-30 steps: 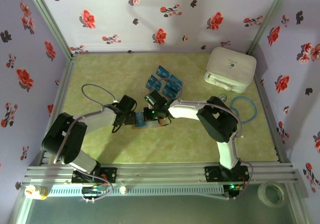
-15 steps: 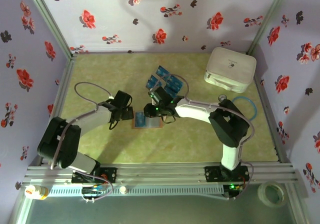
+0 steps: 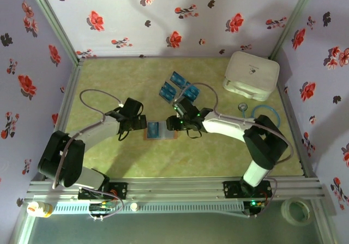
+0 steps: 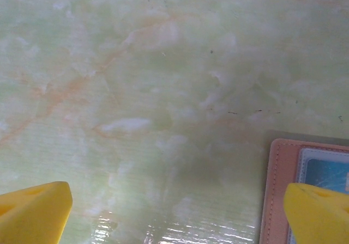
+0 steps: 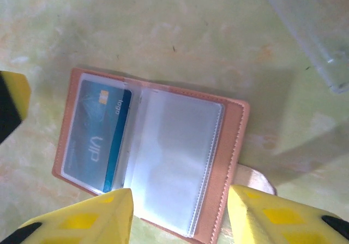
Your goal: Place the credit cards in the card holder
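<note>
Right jaws drew off card holder (image 5: 150, 157), parted; left jaws wide; credit cards (image 3: 175, 89) behind, perhaps overlapping

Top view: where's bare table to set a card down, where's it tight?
Free: far-left table, from its left edge to the credit cards; near strip from the card holder to the near edge. Tight: centre, left hand and right hand flanking the card holder, cards just behind; far-right corner, white box and blue ring.
</note>
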